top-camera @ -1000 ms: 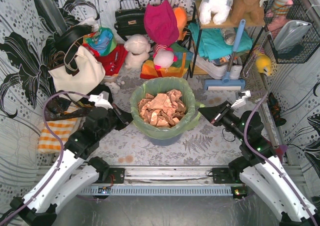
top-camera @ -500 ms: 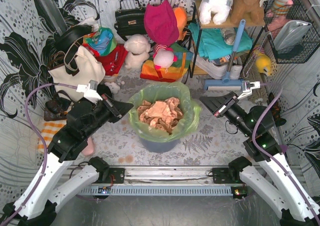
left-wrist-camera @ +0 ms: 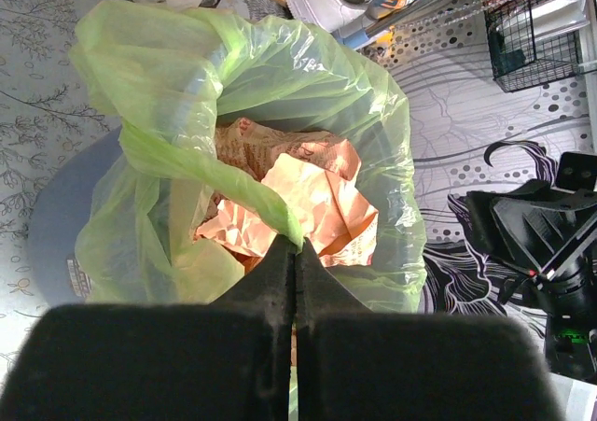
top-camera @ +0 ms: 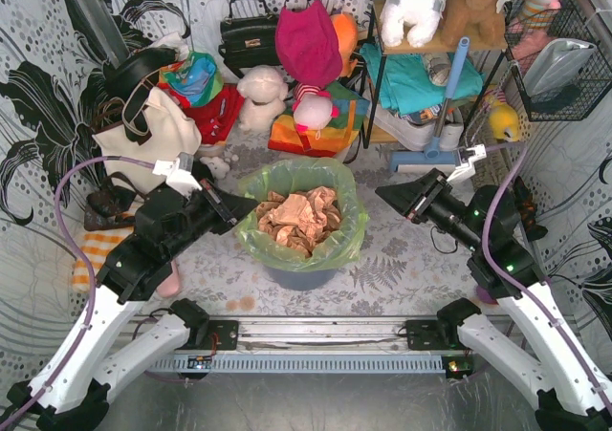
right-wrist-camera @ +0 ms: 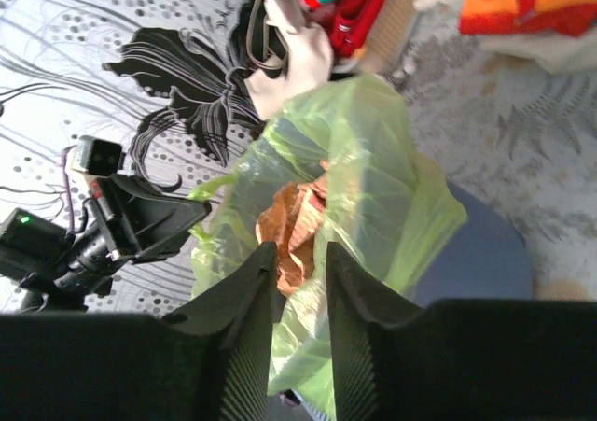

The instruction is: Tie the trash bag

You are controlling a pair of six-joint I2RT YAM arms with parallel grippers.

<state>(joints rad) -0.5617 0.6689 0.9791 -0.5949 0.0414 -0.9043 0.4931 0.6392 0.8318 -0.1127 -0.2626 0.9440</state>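
The lime-green trash bag (top-camera: 330, 178) sits in a blue-grey bin (top-camera: 296, 276) at the centre, with crumpled tan-orange paper (top-camera: 298, 219) inside. My left gripper (top-camera: 247, 203) is shut on a stretched strip of the bag's left rim. In the left wrist view the strip (left-wrist-camera: 215, 174) runs into the closed jaws of that gripper (left-wrist-camera: 297, 245). My right gripper (top-camera: 382, 191) is open and empty, just right of the bag's rim and apart from it. In the right wrist view this gripper (right-wrist-camera: 300, 248) shows the bag (right-wrist-camera: 373, 160) and the paper (right-wrist-camera: 289, 216) beyond its jaws.
Handbags (top-camera: 143, 130), plush toys (top-camera: 263, 96) and a folded colourful cloth (top-camera: 306, 130) crowd the back. A metal shelf rack (top-camera: 421, 77) with a blue squeegee (top-camera: 430, 154) stands back right. A wire basket (top-camera: 559, 63) hangs at far right. An orange striped cloth (top-camera: 96, 259) lies at left.
Both grippers have risen. The bag's rim, earlier folded over the bin, is now lifted off it, its left side pulled up in my left gripper.
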